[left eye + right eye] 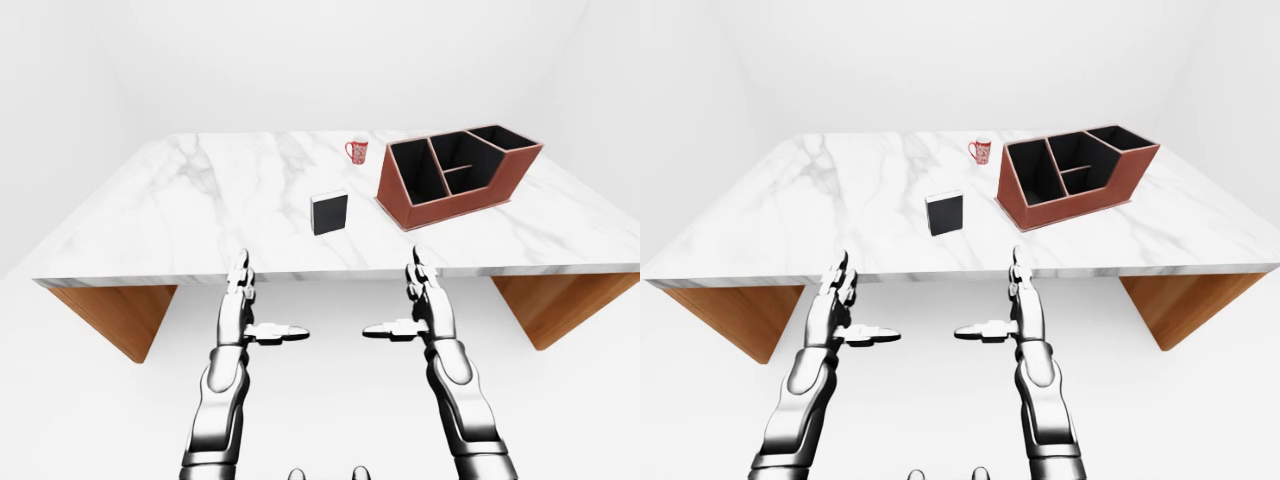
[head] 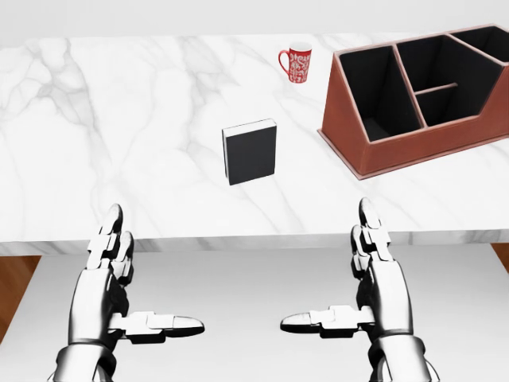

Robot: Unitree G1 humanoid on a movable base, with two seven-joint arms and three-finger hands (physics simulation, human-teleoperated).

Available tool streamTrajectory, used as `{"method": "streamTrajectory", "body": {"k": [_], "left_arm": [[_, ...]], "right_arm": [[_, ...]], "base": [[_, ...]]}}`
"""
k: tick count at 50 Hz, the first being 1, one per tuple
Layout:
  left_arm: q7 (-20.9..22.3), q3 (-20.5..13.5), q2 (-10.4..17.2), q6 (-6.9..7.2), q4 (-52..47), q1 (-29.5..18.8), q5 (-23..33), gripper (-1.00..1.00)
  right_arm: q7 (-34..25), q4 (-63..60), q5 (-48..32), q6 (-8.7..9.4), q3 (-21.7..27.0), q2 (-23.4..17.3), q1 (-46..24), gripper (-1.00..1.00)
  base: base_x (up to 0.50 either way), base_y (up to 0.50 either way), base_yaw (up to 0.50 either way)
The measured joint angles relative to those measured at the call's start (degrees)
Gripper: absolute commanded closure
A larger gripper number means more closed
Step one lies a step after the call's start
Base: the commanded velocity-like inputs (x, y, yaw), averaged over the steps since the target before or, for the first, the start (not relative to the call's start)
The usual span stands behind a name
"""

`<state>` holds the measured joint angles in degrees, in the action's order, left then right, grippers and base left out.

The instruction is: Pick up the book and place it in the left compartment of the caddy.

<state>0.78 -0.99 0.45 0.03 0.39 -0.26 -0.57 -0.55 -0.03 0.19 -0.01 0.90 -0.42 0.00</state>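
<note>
A black book stands upright on the white marble table, near the middle of the head view. To its right sits the red-brown caddy with black compartments; its left compartment is the one nearest the book. Both hands hover below the table's near edge, short of the book. My left hand is open, fingers up and thumb pointing inward. The right hand mirrors it, open as well. Neither holds anything.
A red patterned mug stands above the book and left of the caddy in the head view. Wooden table supports show under both ends of the tabletop. White floor lies below my hands.
</note>
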Motion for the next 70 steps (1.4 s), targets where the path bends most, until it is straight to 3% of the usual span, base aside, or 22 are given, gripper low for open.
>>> {"method": "streamTrajectory", "body": {"k": [35, 46, 55, 70], "left_arm": [[1.1, -1.1, 0.7, -1.78, 2.3, -0.7, 0.6, -1.0], [1.0, -1.1, 0.8, -2.14, 2.9, -0.9, 0.9, -1.0], [0.7, -1.0, 0.7, -1.3, 1.5, -0.4, 0.9, -1.0], [0.7, -1.2, 0.7, -1.03, 1.6, -0.5, 0.8, -1.0]], "right_arm": [[1.2, -6.3, 2.1, 1.17, 4.2, -1.0, 2.1, -1.0], [1.2, -12.8, 4.5, 3.23, 8.1, -1.4, 4.1, -1.0], [0.9, -17.7, 6.8, 5.01, 12.4, -1.7, 5.6, -1.0], [-0.6, -26.5, 10.7, 5.01, 20.9, -1.6, 7.8, -1.0]], "base": [[0.0, 0.0, 0.0], [0.0, 0.0, 0.0], [0.0, 0.0, 0.0], [0.0, 0.0, 0.0]]}}
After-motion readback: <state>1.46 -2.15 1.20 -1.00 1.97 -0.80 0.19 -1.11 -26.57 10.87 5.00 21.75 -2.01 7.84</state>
